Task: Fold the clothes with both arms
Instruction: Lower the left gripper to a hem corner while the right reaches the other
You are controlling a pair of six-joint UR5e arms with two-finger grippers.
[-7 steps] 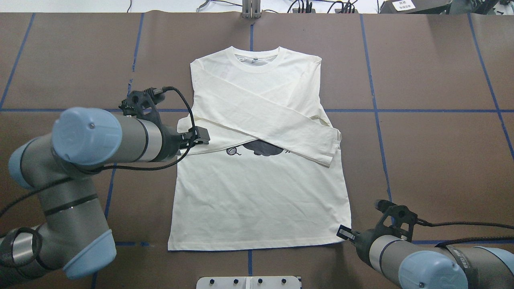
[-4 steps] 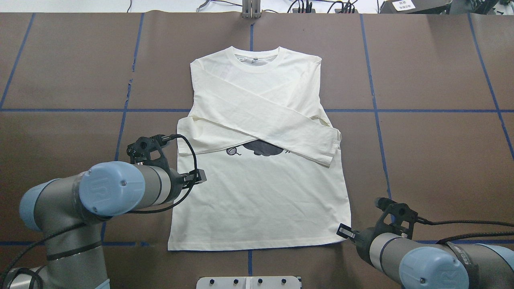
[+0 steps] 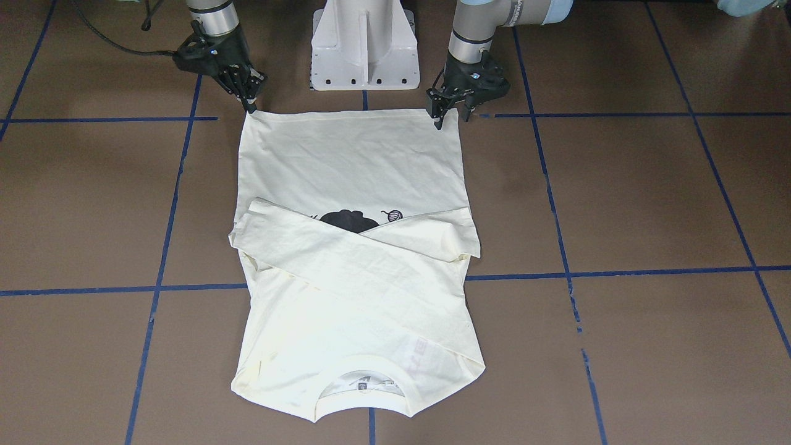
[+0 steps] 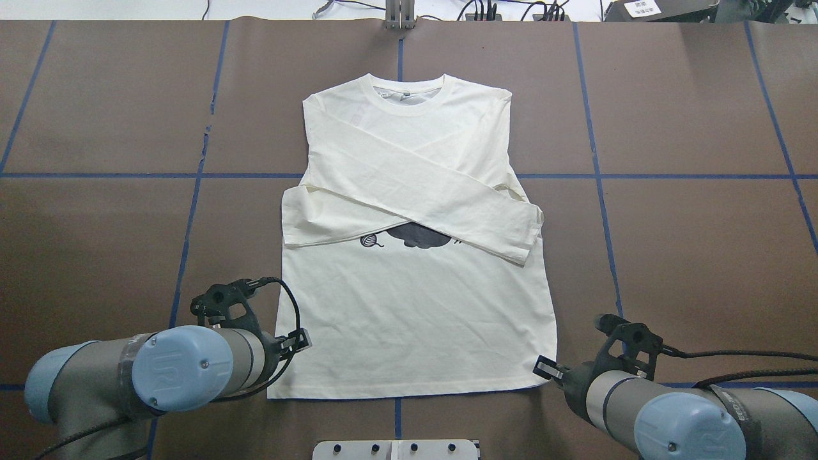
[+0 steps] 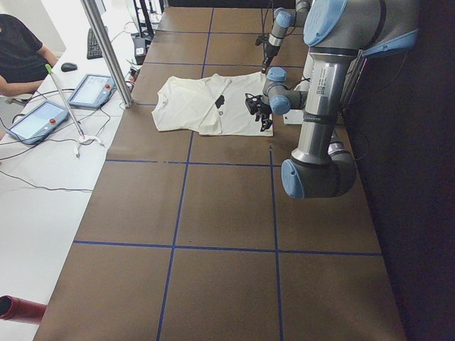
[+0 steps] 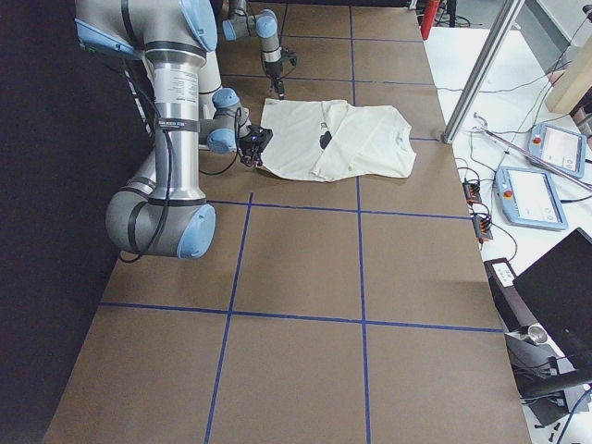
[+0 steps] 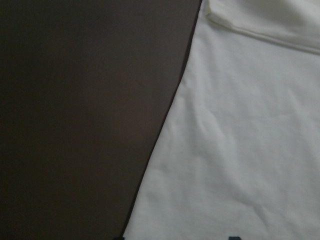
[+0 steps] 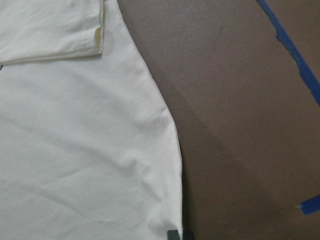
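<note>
The shirt lies flat, sleeves crossed. The right gripper, fingers pressed together, seems to pinch one hem corner. The left gripper hangs spread over the other. A one-sided grab would skew the fold.

Brown-covered table, gridded with blue tape lines. Along far side: white bench carrying tablets, keyboard, mouse. Slanted aluminium post at table edge. Person in black seated at bench. Light bright, even, shadows soft.
</note>
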